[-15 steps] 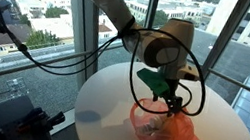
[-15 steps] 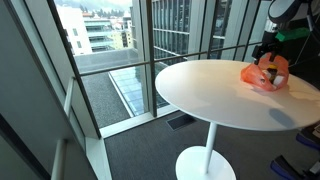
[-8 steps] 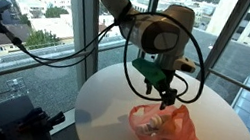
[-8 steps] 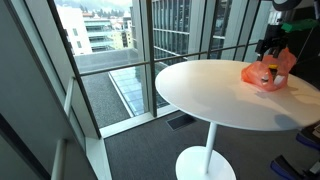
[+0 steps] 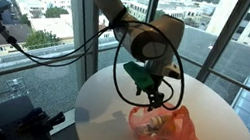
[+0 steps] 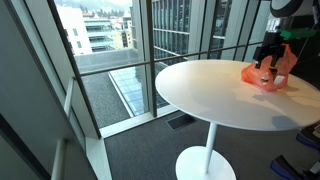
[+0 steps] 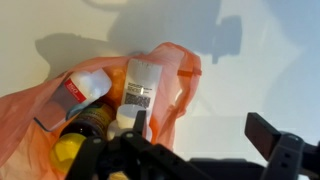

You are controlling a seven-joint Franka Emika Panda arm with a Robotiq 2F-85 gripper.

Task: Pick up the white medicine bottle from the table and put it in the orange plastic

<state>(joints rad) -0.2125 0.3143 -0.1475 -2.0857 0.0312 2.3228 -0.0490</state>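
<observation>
The white medicine bottle (image 7: 143, 88) lies inside the orange plastic bag (image 7: 178, 75) with its barcode label up. The bag sits on the round white table in both exterior views (image 5: 170, 136) (image 6: 262, 76). My gripper (image 7: 200, 125) is open and empty. One finger is by the bag's edge and the other is over bare table. It hovers just above the bag's far edge in the first exterior view.
The bag also holds a white bottle with a red label (image 7: 85, 90) and an amber bottle with a yellow cap (image 7: 85, 130). The white table (image 5: 110, 103) stands next to floor-to-ceiling windows (image 6: 180, 30). Black cables (image 5: 27, 49) hang from the arm.
The gripper has shifted slightly sideways from the bag's opening to its edge. The bag and the bottles in it have stayed in place.
</observation>
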